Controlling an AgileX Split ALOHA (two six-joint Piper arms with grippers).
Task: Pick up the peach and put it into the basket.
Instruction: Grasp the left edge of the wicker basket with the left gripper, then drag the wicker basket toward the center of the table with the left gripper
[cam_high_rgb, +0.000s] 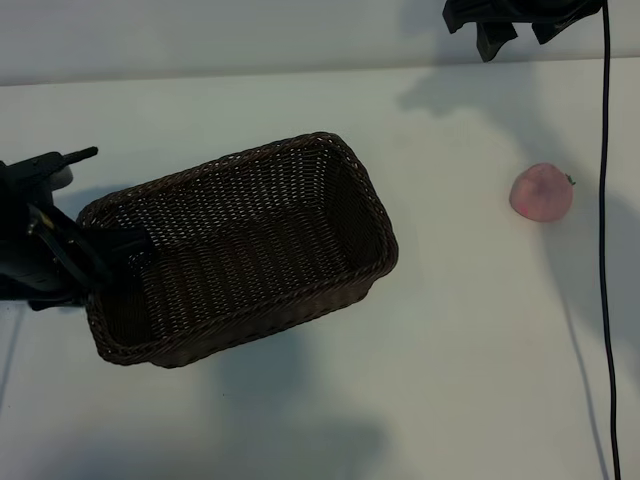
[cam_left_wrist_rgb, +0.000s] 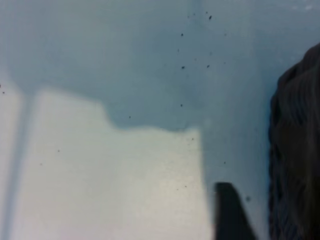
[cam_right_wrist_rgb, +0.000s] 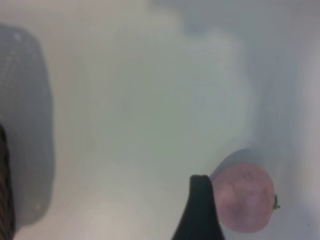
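The pink peach (cam_high_rgb: 541, 192) lies on the white table at the right, away from the basket. The dark brown wicker basket (cam_high_rgb: 240, 250) stands left of centre, with nothing in it. My left gripper (cam_high_rgb: 95, 250) is at the basket's left end and straddles its short wall. In the left wrist view one of its fingers (cam_left_wrist_rgb: 231, 212) stands a little apart from the basket's wall (cam_left_wrist_rgb: 297, 150). My right gripper (cam_high_rgb: 520, 35) hangs open at the far edge, beyond the peach. In the right wrist view one of its fingers (cam_right_wrist_rgb: 202, 212) shows beside the peach (cam_right_wrist_rgb: 245, 197).
A black cable (cam_high_rgb: 604, 250) hangs down along the right side, just right of the peach. White table (cam_high_rgb: 450, 350) spreads between the basket and the peach and in front of both.
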